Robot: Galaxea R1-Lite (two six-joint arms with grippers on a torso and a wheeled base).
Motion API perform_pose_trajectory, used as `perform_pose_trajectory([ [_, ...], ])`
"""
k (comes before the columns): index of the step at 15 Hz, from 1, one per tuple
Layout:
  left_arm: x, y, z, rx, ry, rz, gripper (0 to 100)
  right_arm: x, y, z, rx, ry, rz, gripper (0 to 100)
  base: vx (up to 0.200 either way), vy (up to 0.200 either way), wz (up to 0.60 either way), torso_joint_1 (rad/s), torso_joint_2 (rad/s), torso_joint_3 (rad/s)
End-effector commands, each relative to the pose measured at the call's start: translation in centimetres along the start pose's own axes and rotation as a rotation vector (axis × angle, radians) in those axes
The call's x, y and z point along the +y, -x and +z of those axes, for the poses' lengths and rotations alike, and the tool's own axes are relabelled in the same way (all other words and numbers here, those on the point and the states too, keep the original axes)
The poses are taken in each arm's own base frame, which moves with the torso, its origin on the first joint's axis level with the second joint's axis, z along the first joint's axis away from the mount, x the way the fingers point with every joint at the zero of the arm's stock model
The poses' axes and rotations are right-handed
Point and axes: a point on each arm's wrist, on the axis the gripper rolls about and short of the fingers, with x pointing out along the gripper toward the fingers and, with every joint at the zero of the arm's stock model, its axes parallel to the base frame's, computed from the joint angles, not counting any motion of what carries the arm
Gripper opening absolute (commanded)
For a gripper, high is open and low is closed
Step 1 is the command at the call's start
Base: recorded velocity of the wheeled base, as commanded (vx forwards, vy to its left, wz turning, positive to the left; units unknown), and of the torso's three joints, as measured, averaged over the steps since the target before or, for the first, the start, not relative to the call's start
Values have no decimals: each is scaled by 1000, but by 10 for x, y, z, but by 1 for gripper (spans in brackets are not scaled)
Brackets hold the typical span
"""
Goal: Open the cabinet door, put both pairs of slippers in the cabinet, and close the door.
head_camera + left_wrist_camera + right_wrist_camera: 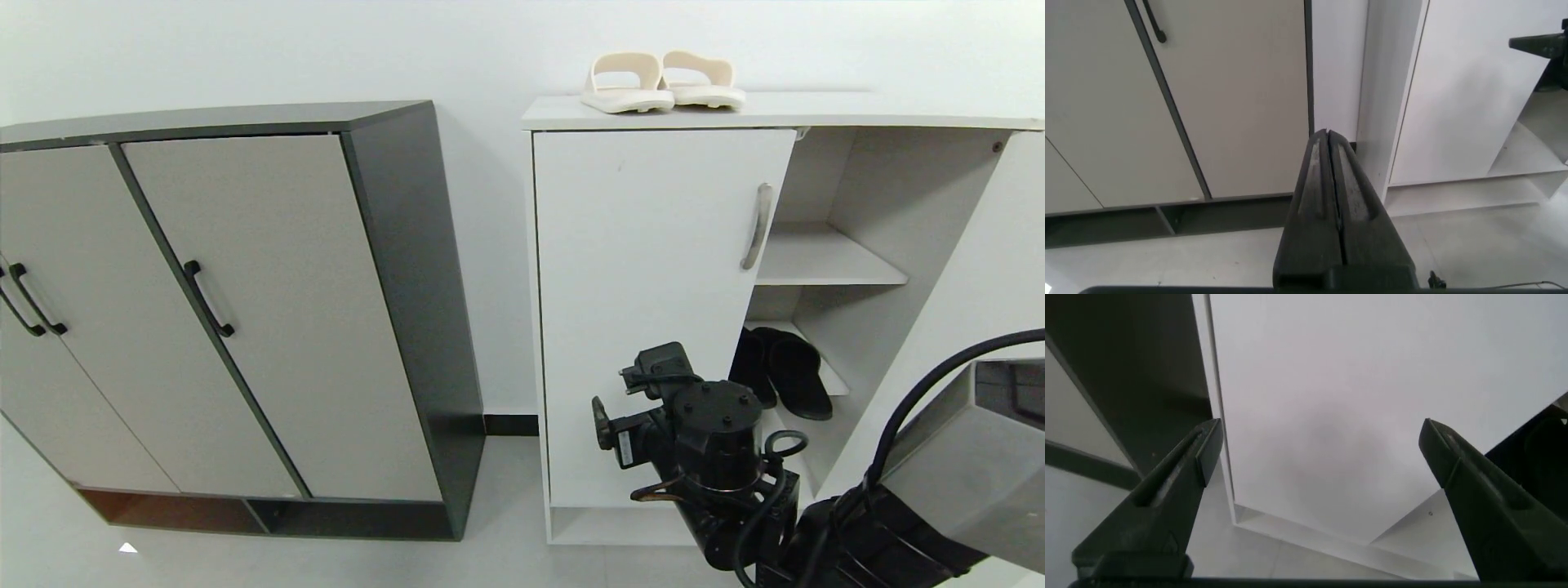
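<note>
1. Already the white cabinet (pixel 645 310) has its right-hand door (pixel 1008 269) swung open, so the opening step looks done.
2. The black slippers (pixel 788 371) lie on a lower shelf inside the cabinet, which suggests one pair is stowed.
3. The cream slippers (pixel 661 82) sit side by side on top of the cabinet, above its shut left door. They are not yet inside, and closing the open door comes after that.
4. The head view supplies both pairs and the shelves, with the right arm (pixel 718 441) low in front of the cabinet's shut door.
5. The right wrist view supplies the finger detail: the right tool (pixel 1320 433) is spread wide, holds nothing and faces that door panel.
6. The left wrist view shows the left tool (pixel 1328 139) pressed together and empty, pointing toward the gap between the cabinet and the dark cabinet (pixel 1208 98) beside it.
</note>
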Motion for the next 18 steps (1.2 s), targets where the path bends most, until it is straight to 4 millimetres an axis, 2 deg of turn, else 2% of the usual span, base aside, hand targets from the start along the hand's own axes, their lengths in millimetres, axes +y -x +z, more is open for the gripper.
perform_pose_trajectory([
  [1, 0, 0, 1, -1, 0, 0, 0, 0, -1, -1, 4, 3, -2, 100, 0, 0, 0, 0, 0, 0],
  [5, 0, 0, 0, 1, 0, 0, 0, 0, -1, -2, 5, 4, -4, 100, 0, 0, 0, 25, -231, -294],
  [8, 0, 0, 0, 1, 0, 0, 0, 0, -1, -2, 7, 5, -4, 100, 0, 0, 0, 76, -544, -346],
  [18, 0, 0, 0, 1, 2, 0, 0, -1, -1, -2, 8, 13, -11, 100, 0, 0, 0, 148, -469, -324],
])
